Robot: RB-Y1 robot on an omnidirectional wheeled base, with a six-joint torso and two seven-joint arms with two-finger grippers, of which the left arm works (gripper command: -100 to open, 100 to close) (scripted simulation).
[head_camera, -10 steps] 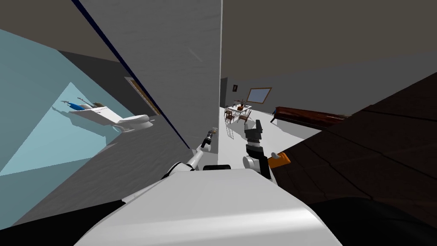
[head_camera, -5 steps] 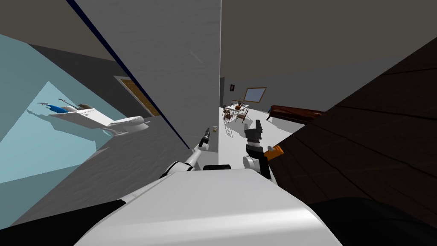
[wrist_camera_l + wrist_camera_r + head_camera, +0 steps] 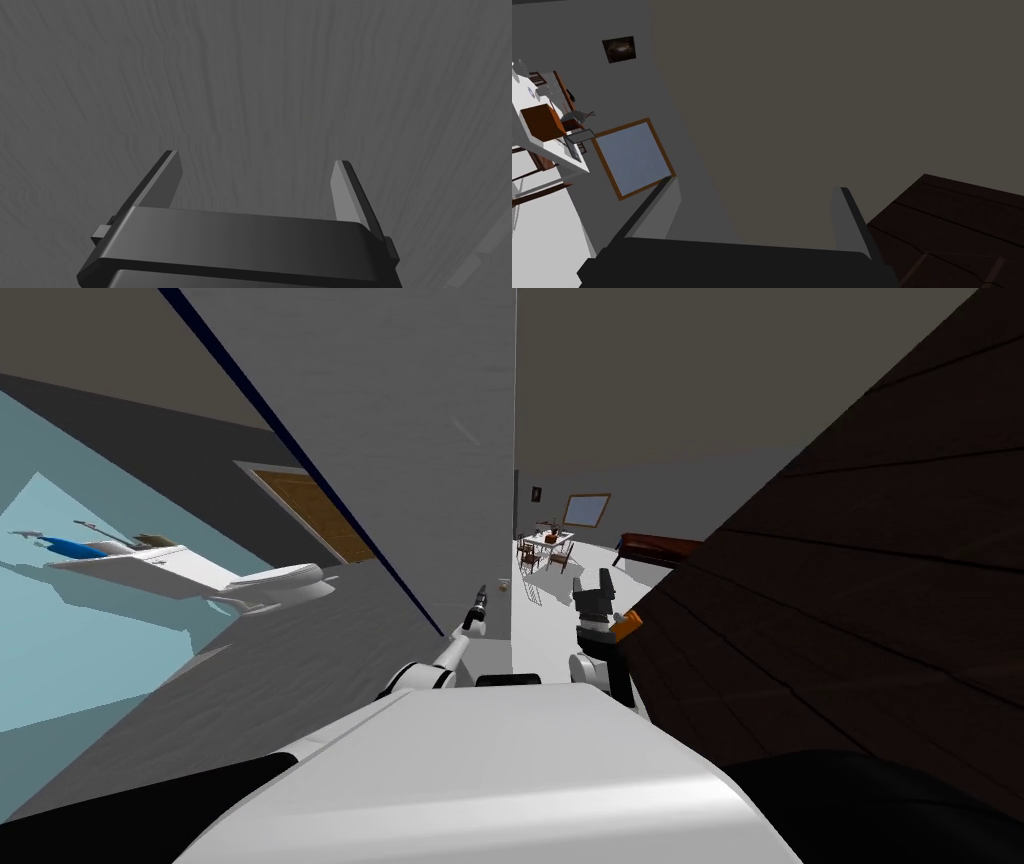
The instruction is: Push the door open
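The door (image 3: 400, 438) is a tall grey panel seen nearly edge-on in the head view, with a small round knob (image 3: 503, 585) near its free edge. My left gripper (image 3: 481, 600) reaches up to the door's face just beside the knob. In the left wrist view the left gripper (image 3: 256, 158) stands open with nothing between its fingers, facing the door's grey grained surface (image 3: 260, 75) close up. My right gripper (image 3: 597, 586) is raised to the right of the door's edge; the right gripper (image 3: 756, 185) is open and holds nothing.
A dark brown wooden panel (image 3: 850, 588) rises close on my right, with a small orange object (image 3: 628, 623) at its near corner. Left of the door are a white toilet (image 3: 285, 581) and pale blue wall. Past the door's edge lie a white floor and dining table (image 3: 547, 540).
The whole head view has shifted: the toilet slid left, the dark panel spread over more of the right, the far room drew smaller. My left hand stayed at the door by the knob.
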